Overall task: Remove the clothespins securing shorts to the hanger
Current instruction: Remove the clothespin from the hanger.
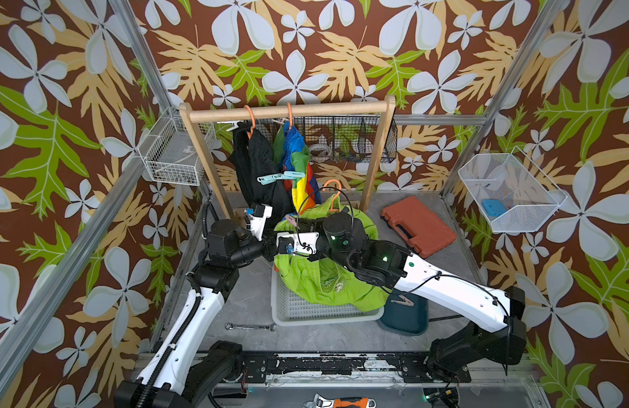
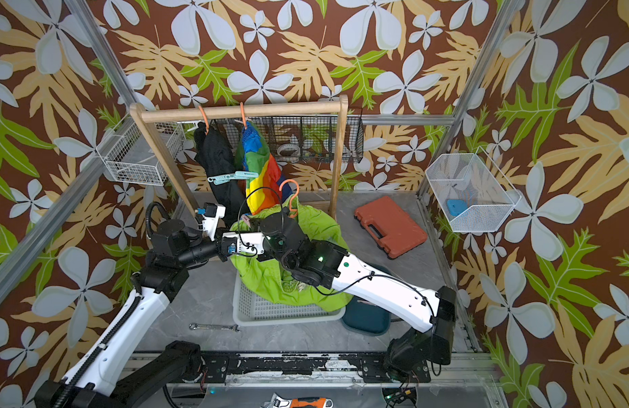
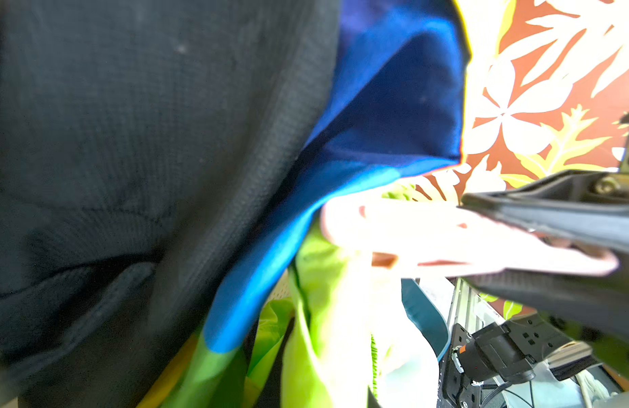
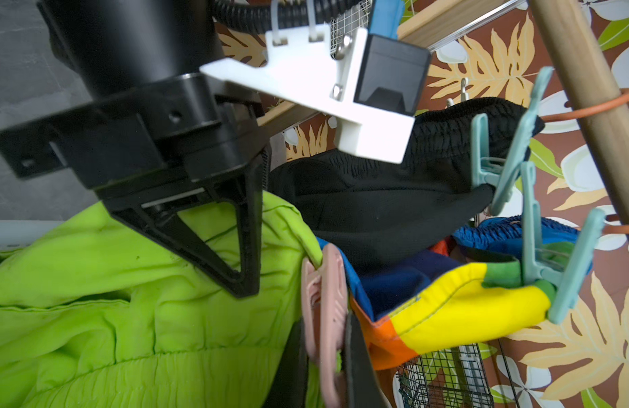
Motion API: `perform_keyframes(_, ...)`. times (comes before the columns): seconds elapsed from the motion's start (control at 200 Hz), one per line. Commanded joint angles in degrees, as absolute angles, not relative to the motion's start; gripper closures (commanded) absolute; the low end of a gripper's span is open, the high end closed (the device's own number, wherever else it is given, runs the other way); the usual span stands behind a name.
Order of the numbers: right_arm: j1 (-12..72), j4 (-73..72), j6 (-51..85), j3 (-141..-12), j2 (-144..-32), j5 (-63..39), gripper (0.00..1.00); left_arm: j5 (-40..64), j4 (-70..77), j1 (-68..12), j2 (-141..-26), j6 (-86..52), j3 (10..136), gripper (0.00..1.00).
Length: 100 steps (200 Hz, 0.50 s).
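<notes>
Floral-papered walls [image 1: 306, 53] enclose a grey bench [image 1: 249, 293]. We find the lime green shorts [image 4: 129, 300] heaped over a white basket [image 1: 306, 311]. At their edge sits a pale pink clothespin [image 4: 327, 282], its handle end clamped between the jaws of the right gripper [image 4: 325, 328]. The left gripper [image 4: 244, 286] hangs just beside that pin, over the green cloth; we cannot tell how its jaws stand. On the wooden rack [image 1: 288, 109], a teal clothespin [image 4: 519, 148] bites the black shorts [image 4: 376, 205] and a second teal clothespin [image 4: 574, 268] the colour-blocked shorts [image 4: 464, 300], both apart from either gripper. Both garments hang from orange hangers [image 1: 289, 114].
</notes>
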State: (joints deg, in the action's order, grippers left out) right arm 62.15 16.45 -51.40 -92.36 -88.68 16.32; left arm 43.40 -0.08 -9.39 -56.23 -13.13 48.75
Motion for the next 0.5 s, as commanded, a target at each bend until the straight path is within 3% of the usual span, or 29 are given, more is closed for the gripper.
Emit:
perform_keyframes(0.0, 62.37, 14.14, -49.04, -92.64, -86.98, 15.93, 0.91, 41.93, 0.86, -9.21, -56.16, -13.36, 49.13, 1.00)
perform_keyframes(0.275, 62.84, 14.55, -41.42, -86.48, -78.50, 13.85, 0.91, 41.53, 0.45, -9.22, -56.43, -13.02, 49.13, 1.00)
perform_keyframes(0.495, 62.54, 15.43, -34.05, -76.06, -67.16, 21.29, 0.90, 41.48, 0.39, -9.23, -56.21, -12.85, 49.04, 1.00)
